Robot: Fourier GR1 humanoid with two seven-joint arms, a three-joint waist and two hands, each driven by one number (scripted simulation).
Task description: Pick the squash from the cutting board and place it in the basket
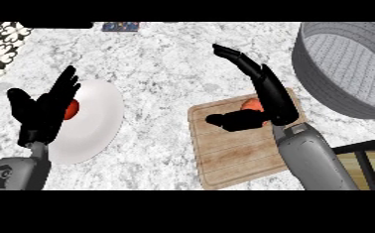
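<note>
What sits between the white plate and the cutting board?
Nothing: in the head view, only bare speckled counter separates the white plate from the cutting board.

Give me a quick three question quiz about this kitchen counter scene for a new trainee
1. True or false: the squash lies on the cutting board.
2. What stands at the counter's right edge? A) grey basket B) blue kettle C) glass jar
3. Fill in: the red item beside the left hand sits on a white ____.

Key:
1. True; the right hand is open over it, not yet closed round it.
2. A
3. plate
</note>
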